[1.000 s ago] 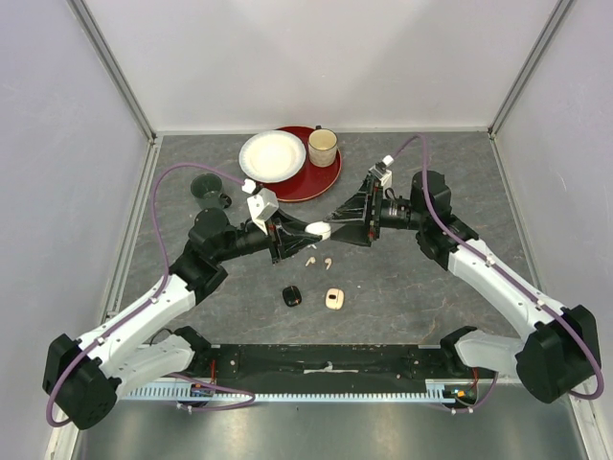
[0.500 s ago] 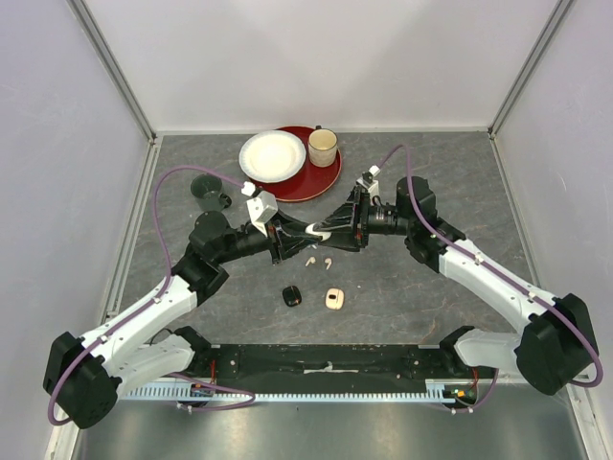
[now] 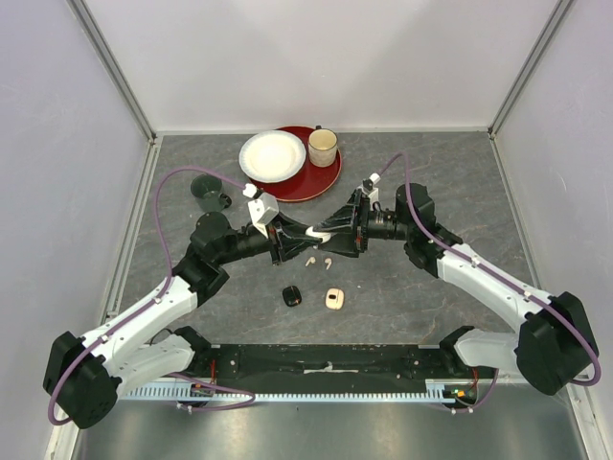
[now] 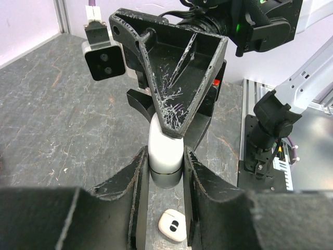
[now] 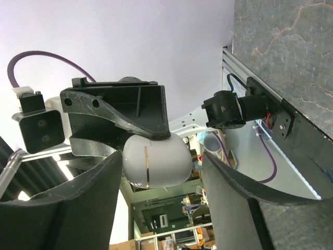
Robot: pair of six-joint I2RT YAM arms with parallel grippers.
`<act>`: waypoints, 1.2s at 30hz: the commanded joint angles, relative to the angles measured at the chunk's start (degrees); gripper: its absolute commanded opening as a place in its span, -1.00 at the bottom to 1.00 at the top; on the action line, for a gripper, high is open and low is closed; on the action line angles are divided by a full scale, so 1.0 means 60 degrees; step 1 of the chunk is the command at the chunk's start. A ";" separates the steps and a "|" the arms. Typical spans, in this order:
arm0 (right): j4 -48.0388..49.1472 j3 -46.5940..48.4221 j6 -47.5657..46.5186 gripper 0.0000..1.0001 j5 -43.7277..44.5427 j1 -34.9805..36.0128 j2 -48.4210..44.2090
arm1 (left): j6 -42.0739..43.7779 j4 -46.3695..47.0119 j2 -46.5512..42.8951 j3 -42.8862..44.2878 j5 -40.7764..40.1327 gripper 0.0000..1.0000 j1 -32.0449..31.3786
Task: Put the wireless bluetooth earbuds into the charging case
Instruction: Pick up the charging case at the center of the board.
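My left gripper (image 3: 308,236) is shut on a white charging case (image 3: 318,231) and holds it above the table; in the left wrist view the case (image 4: 165,148) sits between my fingers (image 4: 136,177). My right gripper (image 3: 332,232) is open and faces the left one, its jaws on either side of the case's free end (image 5: 156,159); one jaw is close to it, the other apart. Two pale earbuds (image 3: 309,260) (image 3: 327,260) lie on the table just below the grippers. Other earbuds are out of view.
A black case (image 3: 292,296) and a beige case (image 3: 334,301) lie nearer the arm bases; the beige one shows under my left gripper (image 4: 171,225). A red tray (image 3: 324,178) with a white plate (image 3: 272,156) and cup (image 3: 323,148) stands behind. A dark green cup (image 3: 208,190) is at left.
My right gripper has moved left toward the left gripper, and its open jaws now straddle the white case. The left gripper has held the case nearly still.
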 commanded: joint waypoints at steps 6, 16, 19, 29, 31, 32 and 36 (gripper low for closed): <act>0.0808 -0.0484 0.1085 0.27 0.0428 -0.0003 -0.0086 | 0.0432 0.0279 -0.0176 0.0037 0.0159 -0.96 0.0025; 0.1555 -0.0880 0.1862 0.03 0.0634 -0.0003 -0.0277 | 0.0447 0.0250 -0.0147 -0.0021 0.0217 -0.95 0.0010; 0.1804 -0.0924 0.2051 -0.28 0.0605 0.0011 -0.0262 | 0.0389 0.0250 -0.0132 -0.0021 0.0203 -0.95 0.0010; 0.2917 -0.1334 0.2711 -0.84 0.0590 -0.0003 -0.0276 | -0.0651 0.0601 -0.0044 -0.0093 -0.0471 -0.19 -0.0005; 0.3180 -0.1437 0.2886 -0.88 0.0707 -0.0003 -0.0306 | -0.0944 0.0966 -0.0146 -0.0225 -0.0661 -0.03 -0.0005; 0.3312 -0.1481 0.2989 -0.90 0.0722 -0.0003 -0.0291 | -0.1031 0.1113 -0.0190 -0.0371 -0.0734 0.09 -0.0005; 0.4205 -0.1686 0.3531 -0.95 0.0751 -0.0003 -0.0247 | -0.1558 0.2181 -0.0366 -0.0914 -0.0867 0.17 -0.0005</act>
